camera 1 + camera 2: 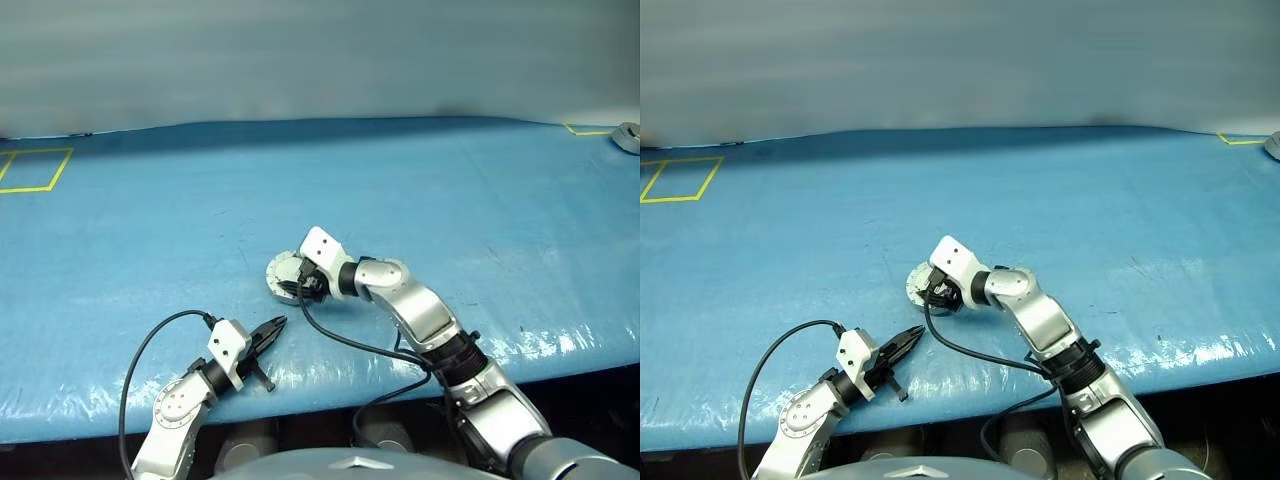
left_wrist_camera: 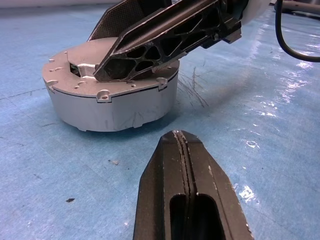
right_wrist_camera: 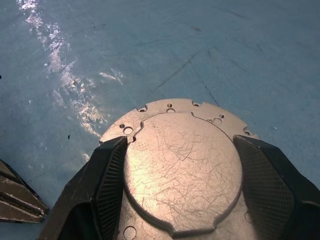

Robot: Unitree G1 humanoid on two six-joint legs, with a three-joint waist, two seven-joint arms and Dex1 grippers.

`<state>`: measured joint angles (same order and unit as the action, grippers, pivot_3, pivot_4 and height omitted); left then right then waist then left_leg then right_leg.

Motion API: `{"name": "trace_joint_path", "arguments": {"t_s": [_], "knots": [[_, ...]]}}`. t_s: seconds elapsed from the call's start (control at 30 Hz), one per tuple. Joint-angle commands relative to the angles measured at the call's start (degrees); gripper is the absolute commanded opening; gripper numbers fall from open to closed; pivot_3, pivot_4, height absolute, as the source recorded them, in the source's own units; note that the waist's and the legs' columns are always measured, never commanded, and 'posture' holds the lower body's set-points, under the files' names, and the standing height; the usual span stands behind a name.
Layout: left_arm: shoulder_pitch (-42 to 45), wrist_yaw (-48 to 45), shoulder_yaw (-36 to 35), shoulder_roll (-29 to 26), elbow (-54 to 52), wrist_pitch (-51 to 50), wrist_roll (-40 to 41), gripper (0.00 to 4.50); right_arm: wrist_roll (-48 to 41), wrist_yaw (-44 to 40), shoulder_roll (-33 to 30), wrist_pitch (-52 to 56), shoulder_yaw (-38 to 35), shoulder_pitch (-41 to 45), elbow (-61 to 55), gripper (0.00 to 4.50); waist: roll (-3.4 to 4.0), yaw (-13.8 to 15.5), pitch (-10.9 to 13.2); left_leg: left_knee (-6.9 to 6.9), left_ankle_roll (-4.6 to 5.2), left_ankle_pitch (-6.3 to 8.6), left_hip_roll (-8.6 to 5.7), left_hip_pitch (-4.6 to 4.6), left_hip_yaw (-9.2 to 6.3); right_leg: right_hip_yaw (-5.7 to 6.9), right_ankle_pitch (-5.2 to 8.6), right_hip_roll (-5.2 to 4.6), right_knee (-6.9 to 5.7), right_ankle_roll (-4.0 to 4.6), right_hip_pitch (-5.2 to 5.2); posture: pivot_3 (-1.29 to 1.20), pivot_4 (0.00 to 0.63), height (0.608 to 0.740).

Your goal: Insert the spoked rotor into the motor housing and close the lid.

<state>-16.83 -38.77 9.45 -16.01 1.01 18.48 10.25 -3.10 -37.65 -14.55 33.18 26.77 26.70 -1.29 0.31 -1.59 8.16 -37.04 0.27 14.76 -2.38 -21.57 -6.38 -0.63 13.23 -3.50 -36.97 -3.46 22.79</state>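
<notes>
The round grey metal lid (image 3: 182, 165), plain face up, sits on the shallow round silver motor housing (image 2: 115, 105) on the blue bench (image 1: 450, 200), between the right gripper (image 3: 182, 195)'s 2 spread fingers, farther than the left gripper (image 1: 272, 332), fingers together.

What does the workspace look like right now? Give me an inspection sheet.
Surface: blue table cover, scuffed, glare near the front edge.
Job's things: lid sits plain face up on the motor housing; spoked rotor not visible.
Clutter: nothing seen.
Grippers: right gripper open, fingers either side of the lid's raised circle; left gripper shut, empty, short of the housing.
Cables: black cable loops from each wrist.
Surroundings: yellow tape square far left; grey object far right.
</notes>
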Motion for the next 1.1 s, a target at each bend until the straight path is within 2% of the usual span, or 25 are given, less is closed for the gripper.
{"name": "trace_joint_path", "arguments": {"t_s": [0.03, 0.17, 0.27, 0.43, 0.5, 0.6, 0.67, 0.73, 0.93, 1.1], "knots": [[-0.2, 0.1, -0.2, 0.1, -0.9, 1.0, 0.5, 0.0, 2.4, -0.1, -1.3, -1.1, 1.1, -0.8, 2.6, 3.04, 0.0, 0.0, 0.0, 0.0, 0.0, 0.0, 0.0, 0.0, 0.0, 0.0, 0.0, 0.0, 0.0, 0.0, 0.0, 0.0, 0.15, 0.74], [-0.1, 0.0, -0.2, 0.1, -0.7, 1.1, 0.5, 0.0, 3.0, -0.1, -1.7, -1.7, 1.4, -0.8, 3.7, 3.04, 0.0, 0.0, 0.0, -0.01, 0.0, 0.0, 0.0, 0.0, 0.0, 0.0, 0.02, 0.0, 0.0, -0.04, 0.0, 0.0, 0.15, 0.74], [-0.1, 0.2, -0.4, 0.3, -0.7, 0.8, 1.0, 0.0, 0.7, 0.1, -0.2, 3.0, -0.2, -1.2, 3.1, 3.04, 0.0, 0.1, 0.0, -0.02, 0.01, -0.01, 0.0, 0.01, 0.0, 0.0, 0.01, 0.0, 0.0, -0.03, -0.01, 0.0, 0.15, 0.74], [1.1, 5.8, -5.2, 4.4, -4.8, -5.6, 8.3, 0.0, 1.4, 0.2, -0.3, 3.5, 0.4, -2.0, 2.3, 3.04, -0.01, 0.1, 0.0, -0.02, 0.01, 0.0, -0.01, 0.01, -0.02, 0.0, 0.0, -0.03, 0.01, -0.04, -0.01, 0.0, 0.15, 0.74], [3.1, 11.5, -8.2, 5.2, -8.2, -13.7, 10.6, 0.0, 1.3, 0.2, -0.3, 3.7, 0.5, -2.2, 2.1, 3.04, -0.02, 0.2, 0.0, -0.03, 0.01, -0.01, 0.0, 0.01, -0.07, 0.03, 0.06, -0.02, 0.0, -0.15, -0.02, 0.0, 0.15, 0.74], [8.7, 19.6, -12.4, 4.1, -13.7, -31.6, 18.2, 0.0, 1.3, 0.3, -0.2, 3.8, 0.5, -2.2, 2.0, 3.04, -0.02, 0.3, 0.0, -0.04, 0.0, -0.04, 0.0, 0.01, -0.18, 0.09, 0.12, 0.02, -0.02, -0.31, -0.07, 0.0, 0.15, 0.74], [13.0, 21.9, -14.4, 1.2, -16.7, -46.9, 27.6, 0.0, 1.3, 0.5, 0.0, 3.7, 0.3, -2.2, 2.1, 3.04, -0.04, 0.2, 0.0, -0.07, 0.0, -0.05, -0.03, 0.01, -0.22, 0.1, 0.11, 0.05, -0.03, -0.37, -0.11, 0.0, 0.15, 0.74], [16.5, 23.7, -15.9, -0.3, -18.9, -56.9, 35.2, 0.0, 1.3, 0.6, 0.1, 3.7, 0.2, -2.2, 2.1, 3.04, -0.04, -0.1, 0.0, -0.07, 0.0, -0.05, -0.05, 0.02, -0.21, 0.08, 0.1, 0.07, -0.03, -0.39, -0.13, 0.0, 0.15, 0.74], [21.5, 26.5, -16.0, -1.6, -19.5, -68.3, 39.4, 0.0, 1.5, 0.9, 0.3, 3.6, 0.2, -2.3, 2.2, 3.04, -0.05, -0.4, 0.0, 0.0, -0.04, -0.06, -0.09, 0.03, -0.18, -0.03, -0.08, 0.07, 0.01, -0.12, -0.2, 0.0, 0.15, 0.74], [22.1, 27.0, -13.6, -2.6, -19.1, -72.2, 37.0, 0.0, 1.5, 1.0, 0.3, 3.6, 0.1, -2.4, 2.0, 3.04, -0.05, -0.2, 0.0, 0.03, -0.11, -0.1, -0.08, 0.03, -0.18, -0.03, -0.06, 0.09, 0.0, -0.08, -0.2, 0.0, 0.15, 0.74]]}}
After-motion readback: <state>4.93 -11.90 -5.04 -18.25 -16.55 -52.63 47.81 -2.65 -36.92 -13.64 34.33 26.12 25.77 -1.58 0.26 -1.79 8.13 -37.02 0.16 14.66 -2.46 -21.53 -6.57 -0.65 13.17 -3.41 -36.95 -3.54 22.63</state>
